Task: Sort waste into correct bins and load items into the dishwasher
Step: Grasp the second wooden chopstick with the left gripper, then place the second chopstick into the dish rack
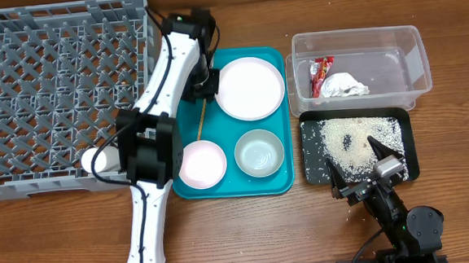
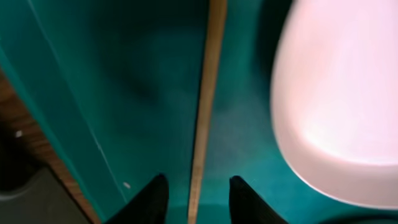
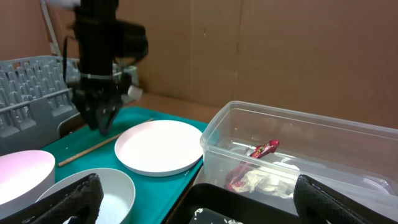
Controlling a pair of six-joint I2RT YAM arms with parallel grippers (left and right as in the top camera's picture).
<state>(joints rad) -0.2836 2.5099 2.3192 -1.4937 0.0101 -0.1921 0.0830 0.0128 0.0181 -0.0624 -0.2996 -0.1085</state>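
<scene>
My left gripper [image 1: 203,84] is open, low over the teal tray [image 1: 282,181], its fingers [image 2: 198,183] on either side of a thin wooden chopstick [image 2: 208,81], not closed on it. I see only one chopstick [image 1: 203,119]. The round plate [image 1: 250,87], pink bowl [image 1: 201,164] and greenish-white bowl [image 1: 259,153] sit on the teal tray. The white cup [image 1: 96,160] lies at the grey rack's [image 1: 44,86] front right corner. The red wrapper [image 1: 321,73] and paper wad [image 1: 344,85] lie in the clear tub [image 1: 414,59]. Rice [image 1: 353,140] covers the black tray [image 1: 409,149]. My right gripper [image 1: 359,171] is open and empty over that tray's front edge.
The left arm [image 1: 163,95] stretches from the table's front across the rack's right edge to the teal tray. In the right wrist view the plate [image 3: 160,146], tub [image 3: 298,155] and left gripper [image 3: 102,118] stand ahead. A few rice grains lie on the wood beside the black tray.
</scene>
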